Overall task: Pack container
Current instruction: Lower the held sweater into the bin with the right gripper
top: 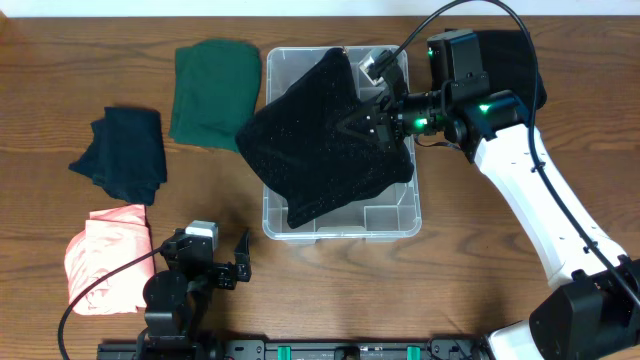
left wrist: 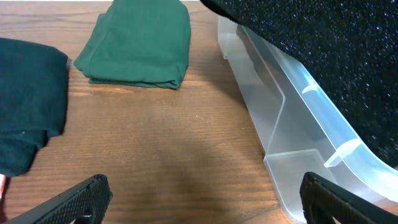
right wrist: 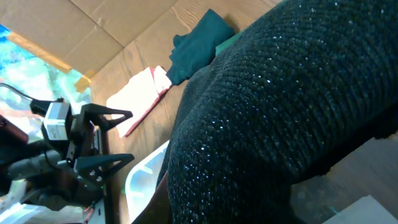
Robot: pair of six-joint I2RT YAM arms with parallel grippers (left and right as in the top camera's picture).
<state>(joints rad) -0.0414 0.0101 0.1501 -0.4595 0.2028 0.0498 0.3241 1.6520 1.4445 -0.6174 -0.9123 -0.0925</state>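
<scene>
The clear plastic container (top: 392,228) stands at the table's centre. A black sparkly knit garment (top: 320,140) hangs over it, spilling past the left rim. My right gripper (top: 372,122) is shut on the garment's right part, above the container. In the right wrist view the garment (right wrist: 280,112) fills much of the frame and hides the fingers; the container rim (right wrist: 140,177) shows below. My left gripper (top: 240,262) is open and empty near the front edge, left of the container. In the left wrist view its fingers (left wrist: 202,199) straddle bare wood beside the container wall (left wrist: 292,130).
A folded green garment (top: 213,92) lies left of the container and also shows in the left wrist view (left wrist: 140,43). A dark teal garment (top: 125,152) lies further left. A pink garment (top: 107,255) lies at the front left.
</scene>
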